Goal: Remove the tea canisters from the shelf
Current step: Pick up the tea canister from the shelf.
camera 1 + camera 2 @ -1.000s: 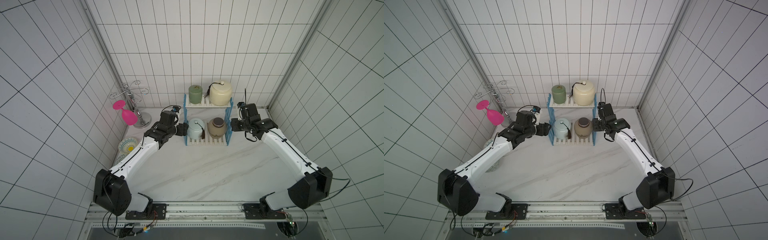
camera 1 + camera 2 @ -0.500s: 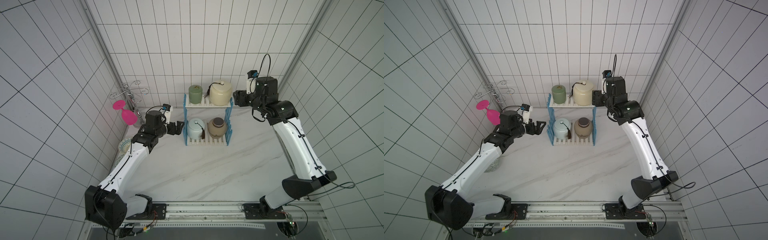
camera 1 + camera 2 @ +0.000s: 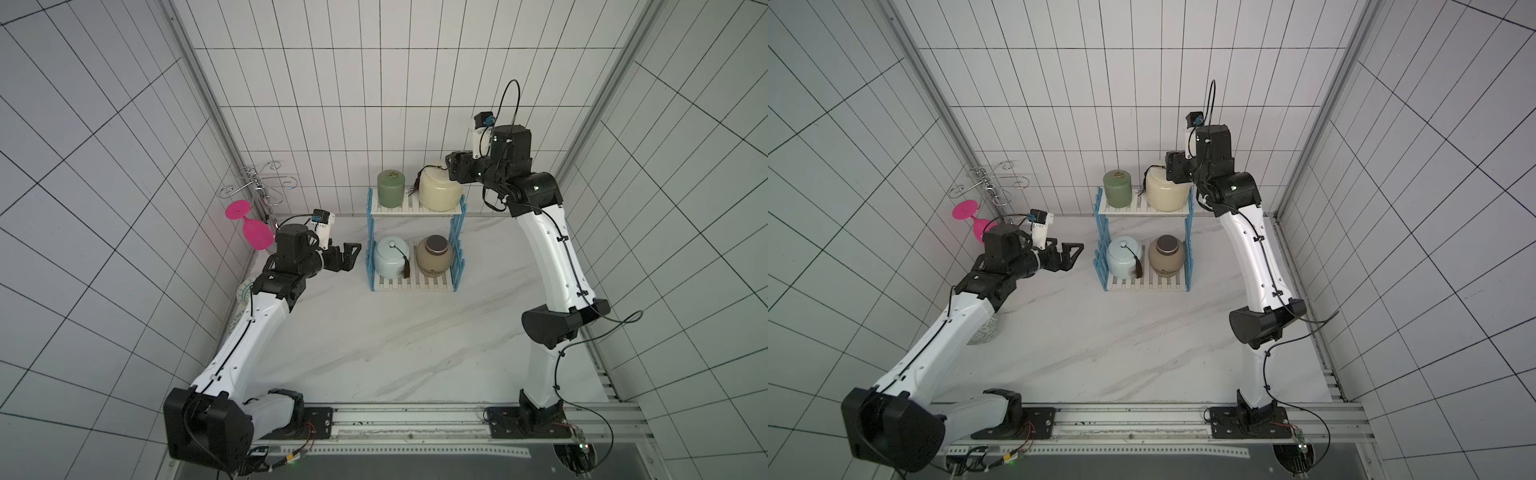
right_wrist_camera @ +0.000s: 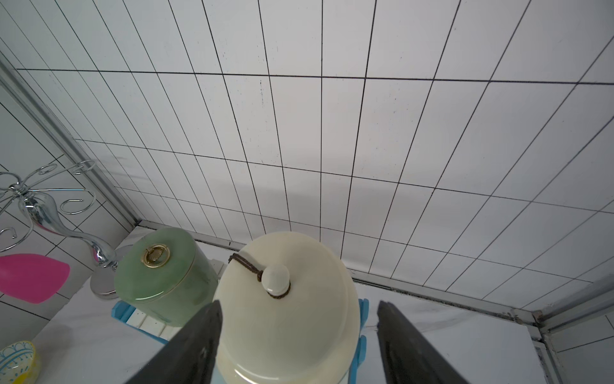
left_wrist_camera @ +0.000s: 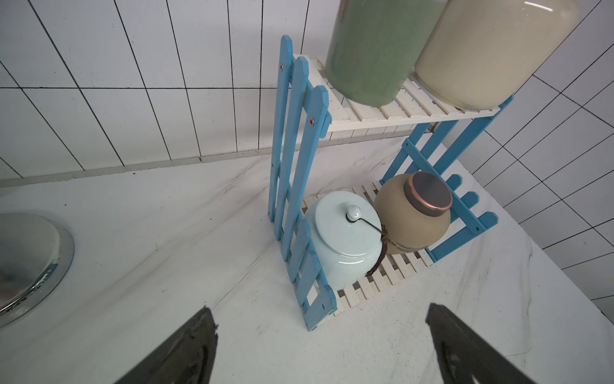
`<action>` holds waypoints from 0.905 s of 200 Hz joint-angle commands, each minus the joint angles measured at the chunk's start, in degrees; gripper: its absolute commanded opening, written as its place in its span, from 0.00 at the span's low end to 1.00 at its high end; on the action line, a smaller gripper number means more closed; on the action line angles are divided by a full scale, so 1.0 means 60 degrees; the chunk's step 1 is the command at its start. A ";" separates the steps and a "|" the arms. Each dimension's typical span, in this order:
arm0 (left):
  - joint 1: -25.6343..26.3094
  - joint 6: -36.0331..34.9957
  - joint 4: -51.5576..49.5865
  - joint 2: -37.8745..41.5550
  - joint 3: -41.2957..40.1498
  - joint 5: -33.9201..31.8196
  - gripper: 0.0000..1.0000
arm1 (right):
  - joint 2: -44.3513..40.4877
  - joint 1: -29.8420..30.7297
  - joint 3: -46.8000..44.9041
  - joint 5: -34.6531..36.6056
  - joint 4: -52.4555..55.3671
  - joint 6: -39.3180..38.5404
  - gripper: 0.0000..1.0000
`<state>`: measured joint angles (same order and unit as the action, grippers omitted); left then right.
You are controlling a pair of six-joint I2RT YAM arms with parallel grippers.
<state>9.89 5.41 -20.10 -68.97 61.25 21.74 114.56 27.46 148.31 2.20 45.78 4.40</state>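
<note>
The left gripper (image 3: 352,257) hangs wide open, empty, beside the two-tier white-slatted shelf (image 3: 409,207) with blue pickets. It holds a small green cylindrical canister (image 3: 390,190) and large cream knobbed canister (image 3: 439,194) above, pale blue tasselled canister (image 3: 390,258) and tan dark-lidded canister (image 3: 434,258) below. The right gripper (image 4: 299,303) approaches the cream one, jaws spread.

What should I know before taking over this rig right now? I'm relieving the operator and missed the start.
Left gripper: open, empty, beside the lower tier of the shelf.
Right gripper: open, approaching the cream canister, not closed on it.
Upper tier: green canister, cream canister. Lower tier: pale blue canister, tan canister.
Done: nothing removed.
Left: take all four off the shelf.
</note>
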 commanded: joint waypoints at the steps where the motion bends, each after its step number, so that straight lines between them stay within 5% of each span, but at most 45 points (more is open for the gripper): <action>1: -0.0081 0.0079 0.0259 0.0129 -0.0056 0.0210 0.99 | 0.0375 0.0035 0.0396 -0.0187 -0.0446 -0.0108 0.75; 181: -0.0106 0.0109 0.0347 0.0127 -0.0197 0.0218 0.99 | 0.1702 -0.0005 0.0711 -0.0465 -0.0676 -0.0265 0.41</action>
<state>9.58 6.20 -19.05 -68.97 60.82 22.41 122.69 27.46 150.76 0.23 40.91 3.42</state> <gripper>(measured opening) 0.992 0.425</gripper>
